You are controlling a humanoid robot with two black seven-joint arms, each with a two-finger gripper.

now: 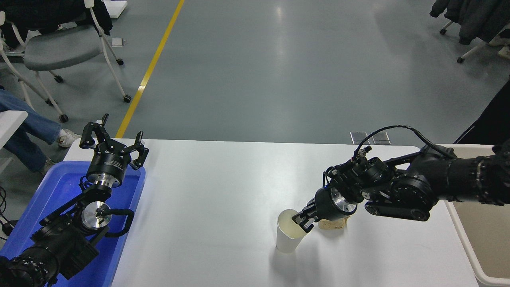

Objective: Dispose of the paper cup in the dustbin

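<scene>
White table (223,191) before a grey floor, paper cup (289,235) near its front right, rim pinched in the closed right gripper (303,221); lift clear, keep upright, carry right to the dustbin (474,231); left gripper (112,145) parked, fingers spread.

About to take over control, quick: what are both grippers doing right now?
Left gripper: open, holding nothing, parked above the blue tray.
Right gripper: jaws shut on the paper cup at its rim.
</scene>
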